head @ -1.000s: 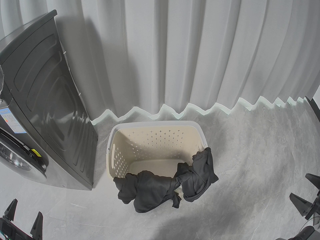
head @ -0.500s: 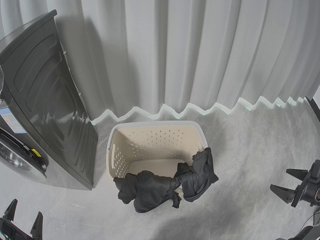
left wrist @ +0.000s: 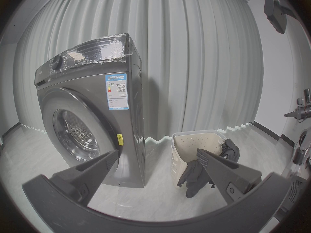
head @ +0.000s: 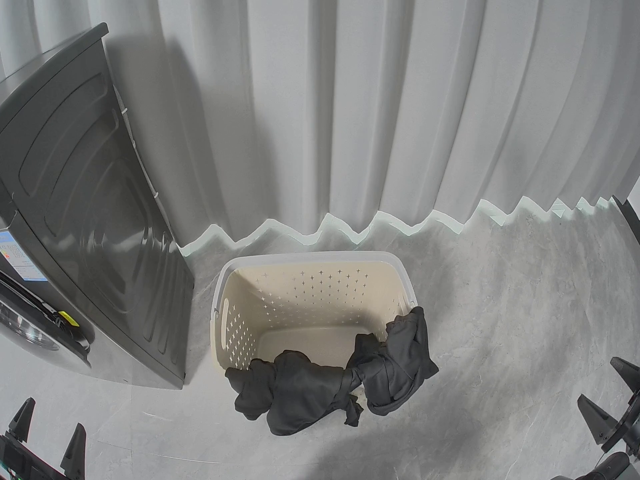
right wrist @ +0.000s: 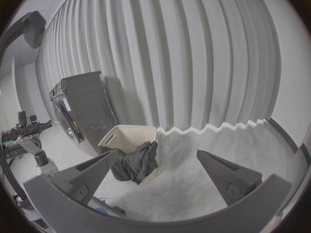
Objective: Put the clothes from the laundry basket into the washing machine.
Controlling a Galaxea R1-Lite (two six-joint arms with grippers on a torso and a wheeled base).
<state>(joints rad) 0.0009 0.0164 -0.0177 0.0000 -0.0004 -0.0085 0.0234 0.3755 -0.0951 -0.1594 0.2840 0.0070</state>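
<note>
Clothes (head: 300,389): dark grey, bunched over near rim of basket (head: 313,257). My left gripper (head: 52,416), right gripper (head: 599,381): low, spread wide, empty.

- The left gripper (left wrist: 156,152) has two dark grey, wedge-shaped fingers (left wrist: 94,172) that narrow to blunt tips.
- A small round screw (left wrist: 83,190) sits near the base of each finger.
- Both fingers are mounted on a curved dark grey bar (left wrist: 155,220).
- The right gripper (right wrist: 156,152) has the same build and the same dark grey colour.
- The left arm (right wrist: 37,152) has a light grey link with black joints.
- A black cable (right wrist: 7,178) curves beside the left arm.
</note>
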